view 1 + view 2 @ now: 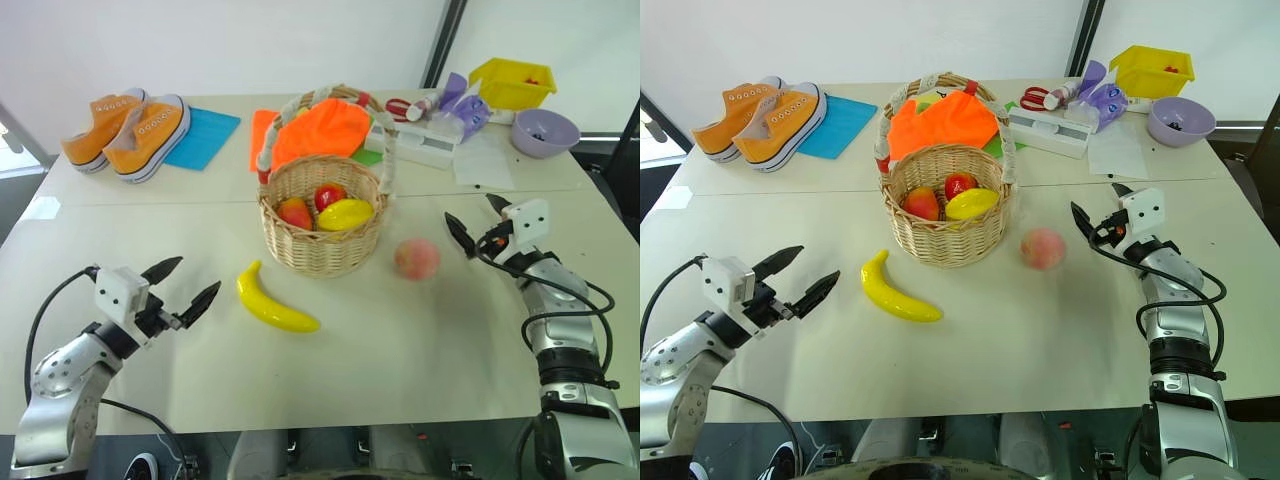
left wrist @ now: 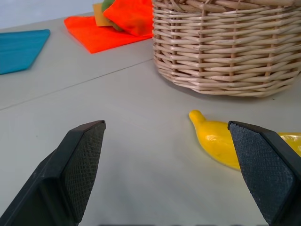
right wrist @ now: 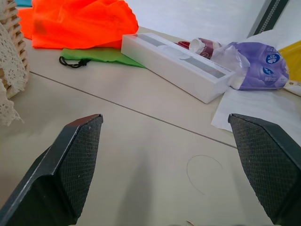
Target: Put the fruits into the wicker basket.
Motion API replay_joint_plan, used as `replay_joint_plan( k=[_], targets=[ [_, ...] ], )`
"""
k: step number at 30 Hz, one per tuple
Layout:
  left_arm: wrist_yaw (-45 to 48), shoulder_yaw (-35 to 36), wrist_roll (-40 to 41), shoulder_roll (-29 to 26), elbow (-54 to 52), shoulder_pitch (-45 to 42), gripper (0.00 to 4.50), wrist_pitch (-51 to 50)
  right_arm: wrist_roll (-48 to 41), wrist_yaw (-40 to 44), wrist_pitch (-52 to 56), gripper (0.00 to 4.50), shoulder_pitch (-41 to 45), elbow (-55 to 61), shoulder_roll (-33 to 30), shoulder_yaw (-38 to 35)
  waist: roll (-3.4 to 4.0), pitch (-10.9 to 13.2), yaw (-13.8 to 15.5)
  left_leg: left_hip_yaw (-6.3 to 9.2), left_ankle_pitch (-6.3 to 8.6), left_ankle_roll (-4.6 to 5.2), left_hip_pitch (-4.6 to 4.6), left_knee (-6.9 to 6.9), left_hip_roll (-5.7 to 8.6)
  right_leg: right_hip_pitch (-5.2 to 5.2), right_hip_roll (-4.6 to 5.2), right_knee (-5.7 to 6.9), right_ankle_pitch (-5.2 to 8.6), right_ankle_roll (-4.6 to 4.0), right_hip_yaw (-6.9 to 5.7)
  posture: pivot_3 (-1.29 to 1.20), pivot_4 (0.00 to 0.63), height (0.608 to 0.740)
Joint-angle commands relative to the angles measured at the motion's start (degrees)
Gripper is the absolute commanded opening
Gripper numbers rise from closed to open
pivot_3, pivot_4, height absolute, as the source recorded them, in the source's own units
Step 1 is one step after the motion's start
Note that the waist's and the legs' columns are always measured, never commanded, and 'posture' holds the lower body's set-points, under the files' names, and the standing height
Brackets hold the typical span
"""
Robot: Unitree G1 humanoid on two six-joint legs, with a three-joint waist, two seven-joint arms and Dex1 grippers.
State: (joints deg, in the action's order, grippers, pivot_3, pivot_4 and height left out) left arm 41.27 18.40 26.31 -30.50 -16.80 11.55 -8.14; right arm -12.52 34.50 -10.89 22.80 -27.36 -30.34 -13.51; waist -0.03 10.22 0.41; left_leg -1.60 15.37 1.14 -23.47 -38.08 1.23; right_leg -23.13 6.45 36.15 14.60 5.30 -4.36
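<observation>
we count three fruits already in the wicker basket (image 1: 322, 225), a red-orange, a red and an oval yellow one, so we judge the job over half done. the glossy curved banana (image 1: 275, 300) lies at the basket's 7 o'clock and the round pink-orange peach (image 1: 417, 258) at its 4 o'clock, both on the table (image 1: 400, 340). our left gripper (image 1: 182, 287) and right gripper (image 1: 478, 226) hang empty with jaws wide apart.

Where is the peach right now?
The peach lies on the table, apart from the basket, on its right, between it and the right gripper.
</observation>
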Motion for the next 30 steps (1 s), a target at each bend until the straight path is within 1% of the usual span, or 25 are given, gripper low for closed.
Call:
replay_joint_plan(
  k=[1,4,12,17,22,29,30],
  targets=[
    [0.4,-0.5,-0.3,0.2,-0.1,-0.2,4.5,1.2,-0.5,0.0,-1.0,4.45,0.5,1.7,-0.6,-0.7,0.0,0.0,0.0,0.0,0.0,0.0,0.0,0.0,0.0,0.0,0.0,0.0,0.0,0.0,0.0,0.0,0.15,0.74],
    [-0.5,-0.8,-1.5,0.3,0.6,-0.9,4.5,1.9,-0.5,-0.2,-0.9,4.45,0.2,2.1,-0.4,-0.7,0.0,0.0,0.0,0.0,0.0,0.0,0.0,0.0,0.0,0.0,0.0,0.0,0.0,0.0,0.0,0.0,0.15,0.74],
    [1.6,-0.8,-0.7,-0.1,1.5,-1.3,4.5,2.6,-0.7,-0.5,-0.8,4.45,-0.1,2.8,-0.4,-0.9,0.0,0.0,0.0,0.0,0.0,0.0,0.0,0.0,0.0,0.0,0.0,0.0,0.0,0.0,0.0,0.0,0.15,0.74],
    [4.3,0.7,1.6,-0.1,2.0,-0.7,4.5,3.6,-0.9,-0.6,-0.6,4.45,-0.3,3.3,-0.3,-0.9,0.0,0.0,0.0,0.0,0.0,0.0,0.0,0.0,0.0,0.0,0.01,0.0,0.0,0.0,0.0,0.0,0.15,0.74],
    [5.0,1.2,1.8,-0.5,2.5,-0.7,4.5,3.6,-1.0,0.2,-1.7,4.45,0.3,1.1,-0.6,-1.3,0.0,0.0,0.0,0.0,0.0,0.0,0.0,0.0,0.0,0.0,0.01,0.0,0.0,-0.01,0.01,0.0,0.15,0.74],
    [5.9,0.9,2.4,0.0,2.2,-0.3,4.5,3.7,-1.6,1.1,-1.9,4.45,0.3,1.6,-1.1,-1.8,0.0,0.0,0.0,0.0,0.0,0.0,0.0,0.0,0.0,0.0,0.01,0.0,0.0,0.0,0.01,0.0,0.15,0.74],
    [6.3,0.8,2.8,0.1,1.9,-0.3,4.5,3.8,-2.5,2.2,-0.9,4.45,0.0,2.4,-1.2,-1.9,0.0,0.0,0.0,0.0,0.0,0.0,0.0,0.0,0.0,0.0,0.01,0.0,0.0,0.0,0.01,0.0,0.15,0.74]
  ],
)
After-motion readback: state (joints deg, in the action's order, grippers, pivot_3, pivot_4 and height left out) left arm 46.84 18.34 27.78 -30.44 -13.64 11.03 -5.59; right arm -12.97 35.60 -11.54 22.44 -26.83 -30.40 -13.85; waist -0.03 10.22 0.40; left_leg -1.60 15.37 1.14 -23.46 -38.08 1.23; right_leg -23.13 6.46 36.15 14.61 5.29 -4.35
